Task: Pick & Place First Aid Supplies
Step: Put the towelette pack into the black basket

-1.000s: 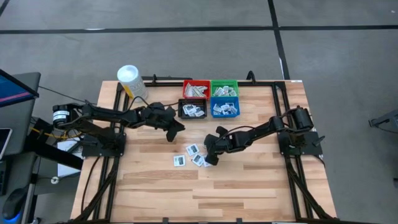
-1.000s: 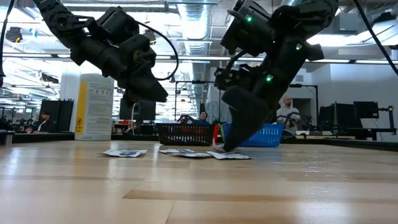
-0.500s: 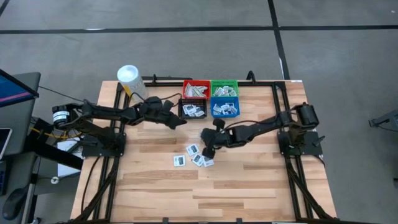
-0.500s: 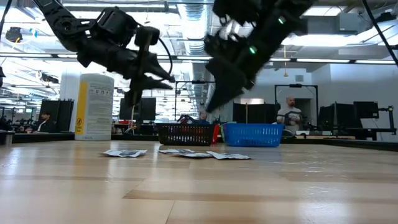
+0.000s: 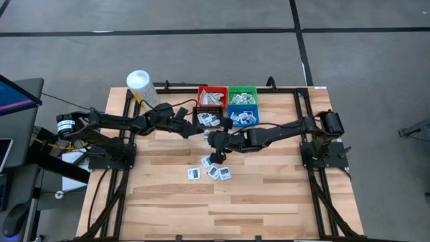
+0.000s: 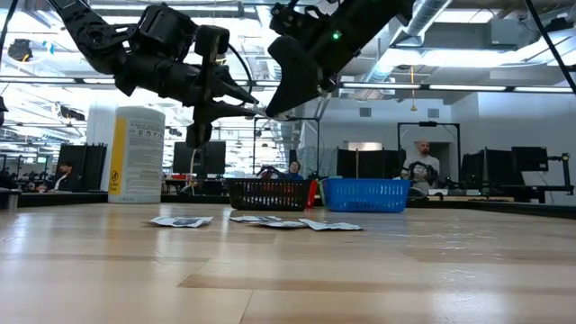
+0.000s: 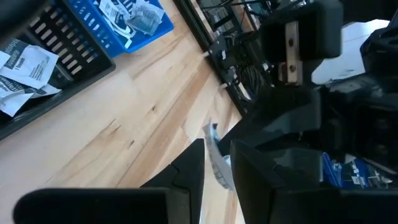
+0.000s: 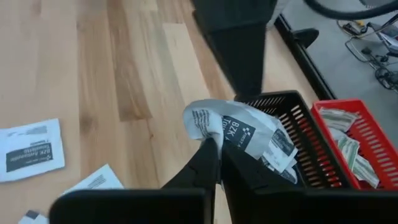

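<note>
The right gripper [image 5: 213,139] has lifted off the loose packets and swung toward the bins, and it now hangs in the air just short of the black bin [image 5: 207,119]. A second ago it was down among the packets near the table's middle; since then its fingers have come together on one white packet [image 8: 239,132] with dark print, which shows crumpled between the fingertips in the right wrist view. The black bin lies at about 12 o'clock from the gripper in the high view, with the red bin [image 5: 211,97], green bin [image 5: 242,97] and blue bin [image 5: 243,117] beyond. So the pick looks done and only the drop remains.

The left gripper [image 5: 191,128] has drifted toward the same bin and hangs empty and part open, just beside the right one – the two are close, so a bump is a risk.

Four packets [image 5: 209,169] lie flat on the table [image 5: 269,202], at about 6 o'clock from the right gripper – more trips remain.
</note>
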